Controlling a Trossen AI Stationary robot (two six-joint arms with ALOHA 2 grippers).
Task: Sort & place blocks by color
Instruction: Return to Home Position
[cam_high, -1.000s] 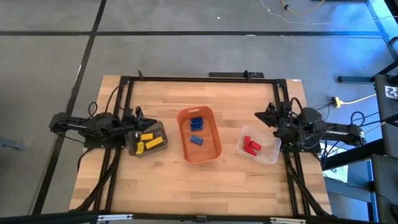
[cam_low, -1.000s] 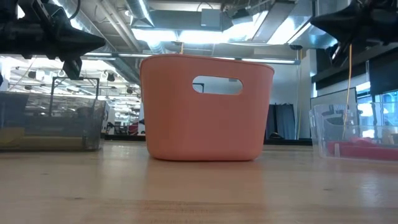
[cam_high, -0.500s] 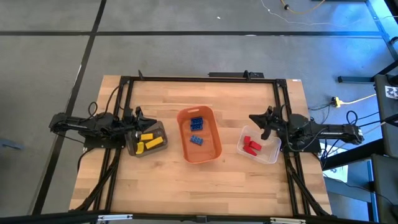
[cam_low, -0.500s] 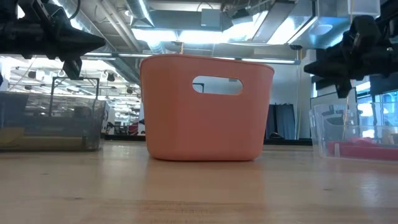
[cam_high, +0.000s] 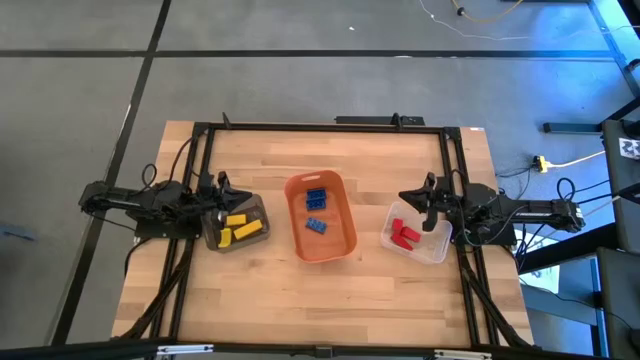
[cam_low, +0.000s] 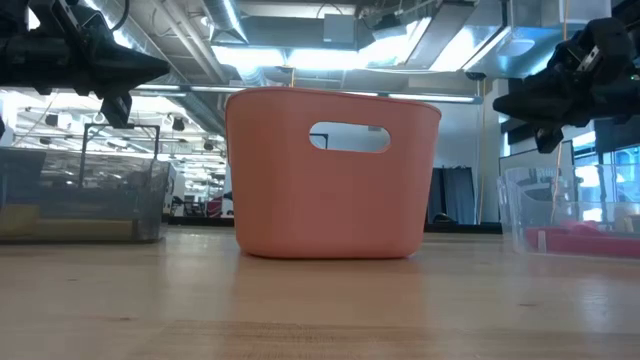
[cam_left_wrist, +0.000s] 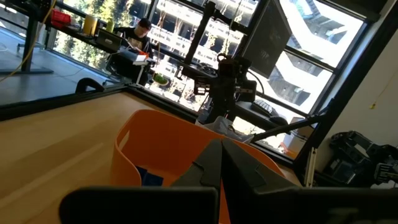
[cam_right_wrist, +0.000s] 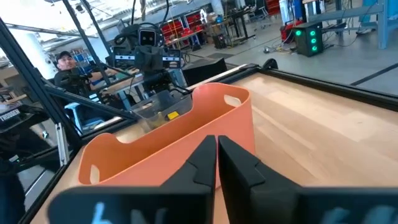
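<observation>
In the high view, yellow blocks (cam_high: 241, 228) lie on the floor of a dark bin (cam_high: 259, 207), blue blocks (cam_high: 316, 199) in the orange tub (cam_high: 342, 238), and red blocks (cam_high: 404, 235) in a clear bin (cam_high: 438, 250). My left gripper (cam_high: 224, 189) hovers shut over the far left edge of the dark bin; its wrist view shows the fingers (cam_left_wrist: 221, 163) closed. My right gripper (cam_high: 412, 196) hangs above the far edge of the clear bin, fingers (cam_right_wrist: 216, 155) just starting to open, empty. In the low view it (cam_low: 505, 102) sits above the clear bin (cam_low: 570, 215).
The three containers stand in a row across the table's middle. A black frame (cam_high: 320, 126) runs along the far edge and down both sides of the table. Bare wood (cam_high: 320, 290) lies along the near side. A person (cam_right_wrist: 62, 62) sits in the room beyond the table.
My right gripper has come down and moved a little toward the table's left, from just beyond the clear bin's far edge to above that edge. It is just starting to open. The left arm and all blocks have kept still.
</observation>
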